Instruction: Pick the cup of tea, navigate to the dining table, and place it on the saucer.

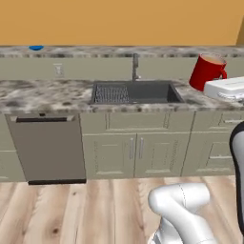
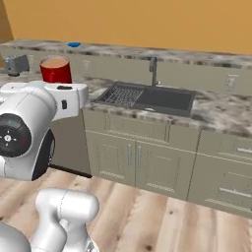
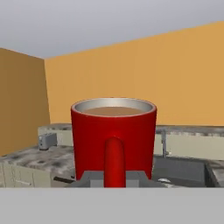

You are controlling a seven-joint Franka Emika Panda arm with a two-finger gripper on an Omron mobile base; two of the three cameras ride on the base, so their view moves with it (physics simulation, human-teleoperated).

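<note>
The cup of tea [image 3: 113, 135] is a glossy red mug full of brown tea, upright right in front of the hand camera with its handle facing me. My gripper [image 3: 113, 178] is shut on its lower part at the handle side. From the base, the cup of tea [image 1: 207, 71] hangs in the air above the near counter, at the tip of my white hand [image 1: 225, 87]. The saucer [image 1: 35, 47] is a small blue disc on the dining table [image 1: 119, 51], the long speckled top behind the sink counter, far to the left. The saucer [image 2: 74, 45] lies beyond the held cup of tea [image 2: 55, 70].
A dark sink [image 1: 136, 93] with a faucet [image 1: 135, 66] is set in the near marble counter [image 1: 43, 93]. A dishwasher [image 1: 45, 147] and panelled cabinet doors [image 1: 136, 152] stand below. A grey toaster [image 2: 16, 64] sits on the counter at far left. Wooden floor lies in front.
</note>
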